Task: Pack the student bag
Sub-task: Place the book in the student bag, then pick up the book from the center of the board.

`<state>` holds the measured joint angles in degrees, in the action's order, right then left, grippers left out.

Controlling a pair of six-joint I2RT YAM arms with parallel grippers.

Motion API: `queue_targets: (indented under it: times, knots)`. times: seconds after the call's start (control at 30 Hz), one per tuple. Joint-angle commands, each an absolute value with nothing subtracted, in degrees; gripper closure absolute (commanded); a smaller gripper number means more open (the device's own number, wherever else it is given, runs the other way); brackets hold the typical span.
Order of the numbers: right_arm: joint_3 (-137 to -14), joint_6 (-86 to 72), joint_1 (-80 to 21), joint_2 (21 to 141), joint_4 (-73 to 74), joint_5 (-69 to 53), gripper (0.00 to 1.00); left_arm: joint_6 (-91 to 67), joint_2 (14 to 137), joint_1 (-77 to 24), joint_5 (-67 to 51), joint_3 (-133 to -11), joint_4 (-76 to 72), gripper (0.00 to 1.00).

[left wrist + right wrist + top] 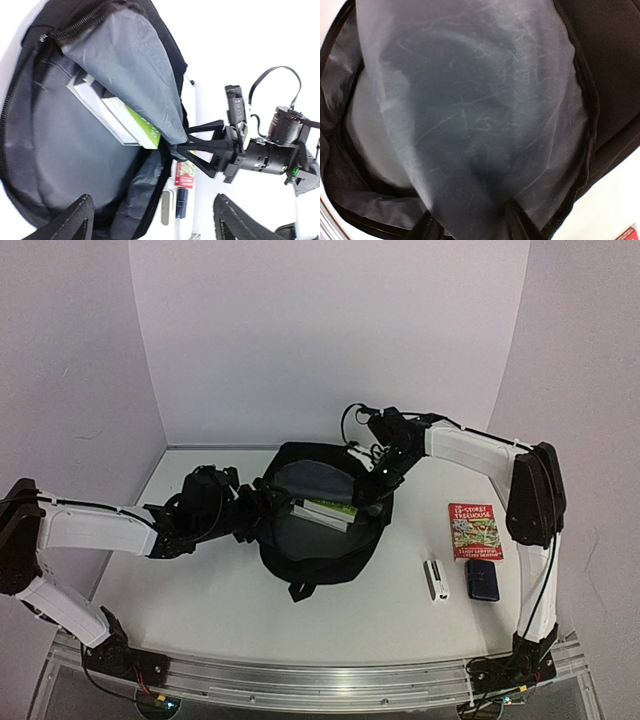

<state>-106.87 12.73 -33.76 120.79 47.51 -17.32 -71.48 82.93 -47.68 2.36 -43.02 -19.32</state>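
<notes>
Currently the student bag [320, 552] lies flat at the middle of the surface [230, 600], between the two arms, mouth open and facing up. The right tool [179, 148] reaches in from the far right side and is clenched on the grey lining flap at the bag's rim. That flap is held lifted like a tent over the opening. The right wrist view is filled with the grey fabric, which runs down between its fingers [517, 222].

The left tool [152, 202] sits at the bag's left edge, jaws spread wide, released, gripping nothing. In its wrist view one finger overlaps the bag interior, the other is over bare surface, and the bag rim is between them. Cannot tell whether either finger touches the fabric.

Inside the bag is a stack of books [325, 510] with white and green edges showing, partly tucked under the lifted flap. A black strap loop [299, 590] sticks out from the bag's near edge.

On the surface to the right of the bag lies a red paperback [475, 530], cover up. Nearer the arm bases are a small white item [435, 580] and a dark-blue case [483, 580], just beside each other, not touching. All three are apart from the bag.
</notes>
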Motion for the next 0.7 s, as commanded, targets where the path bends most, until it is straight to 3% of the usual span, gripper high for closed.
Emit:
queue_targets:
  times: [0.0, 0.3, 0.67]
  knots:
    - [-107.6, 11.7, -34.3, 118.3, 46.5, -19.2, 0.42, -67.9, 78.8, -47.9, 5.9, -42.6, -12.6, 0.15]
    - [-103.7, 7.3, -31.8, 106.7, 47.4, -19.9, 0.08, -65.8, 74.2, -47.9, 6.0, -42.5, -7.6, 0.09]
    - [-84.9, 7.0, -13.6, 94.9, 48.4, -10.5, 0.07, -65.3, 71.4, -47.9, 5.9, -41.7, -6.5, 0.07]
